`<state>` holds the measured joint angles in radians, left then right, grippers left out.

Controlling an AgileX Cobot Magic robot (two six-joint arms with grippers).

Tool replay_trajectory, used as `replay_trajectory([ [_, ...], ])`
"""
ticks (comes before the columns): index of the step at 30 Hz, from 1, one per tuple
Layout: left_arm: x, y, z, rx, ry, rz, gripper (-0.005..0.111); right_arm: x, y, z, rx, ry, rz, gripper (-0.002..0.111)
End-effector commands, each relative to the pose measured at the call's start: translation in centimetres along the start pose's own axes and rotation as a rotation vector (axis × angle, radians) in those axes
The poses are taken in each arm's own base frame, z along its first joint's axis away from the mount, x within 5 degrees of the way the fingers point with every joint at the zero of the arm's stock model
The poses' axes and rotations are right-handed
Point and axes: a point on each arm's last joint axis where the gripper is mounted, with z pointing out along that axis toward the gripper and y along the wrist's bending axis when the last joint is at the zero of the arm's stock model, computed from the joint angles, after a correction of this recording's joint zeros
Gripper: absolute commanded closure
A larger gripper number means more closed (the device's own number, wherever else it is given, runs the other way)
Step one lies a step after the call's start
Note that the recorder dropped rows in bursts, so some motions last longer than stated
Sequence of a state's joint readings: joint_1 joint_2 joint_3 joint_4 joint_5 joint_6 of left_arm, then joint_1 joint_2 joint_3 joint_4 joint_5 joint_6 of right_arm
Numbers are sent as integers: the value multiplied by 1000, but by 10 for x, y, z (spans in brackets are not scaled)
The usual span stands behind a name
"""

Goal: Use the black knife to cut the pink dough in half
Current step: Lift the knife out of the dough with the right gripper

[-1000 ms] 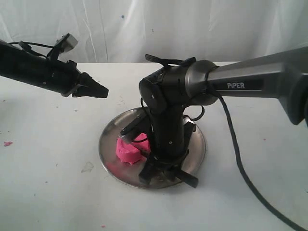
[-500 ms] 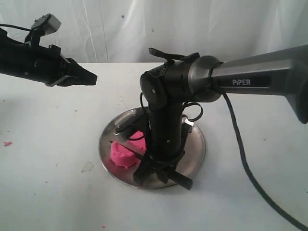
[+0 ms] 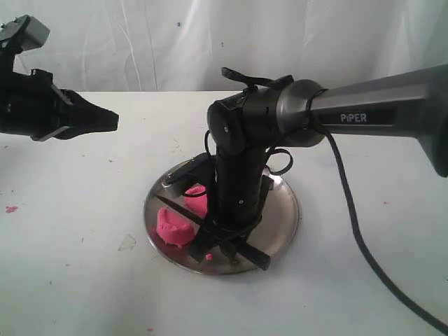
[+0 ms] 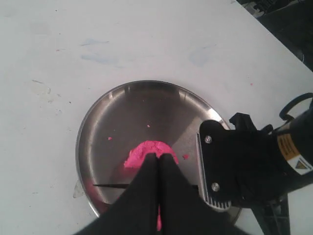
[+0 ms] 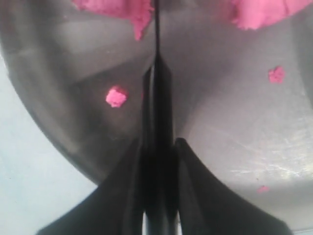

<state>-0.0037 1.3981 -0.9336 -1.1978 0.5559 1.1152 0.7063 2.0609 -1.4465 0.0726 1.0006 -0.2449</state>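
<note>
My right end effector (image 3: 227,241) is clamped on the black knife (image 3: 183,211), its blade down between two pieces of pink dough (image 3: 172,229) on the steel plate (image 3: 283,217) — the cut looks through. I should draw the blade straight and level, dragging neither half. My left end effector (image 3: 108,120), fingers together, hangs well clear above the desk (image 3: 70,280).
</note>
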Motion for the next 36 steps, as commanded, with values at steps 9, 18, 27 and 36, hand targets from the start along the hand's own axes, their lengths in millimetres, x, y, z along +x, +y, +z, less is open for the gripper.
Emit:
replay_trajectory([
  [9,5,-17,-15,37,-71,-8,107,4,-26,-7,78,-14,86,105],
  [18,4,-17,-15,40,-71,-10,107,6,-38,-7,85,-26,130,105],
  [27,4,-17,-15,40,-71,-10,107,2,-24,-56,2,-225,160,105],
  [36,4,-15,-15,25,-78,-34,107,28,-26,-74,-124,-458,330,108],
])
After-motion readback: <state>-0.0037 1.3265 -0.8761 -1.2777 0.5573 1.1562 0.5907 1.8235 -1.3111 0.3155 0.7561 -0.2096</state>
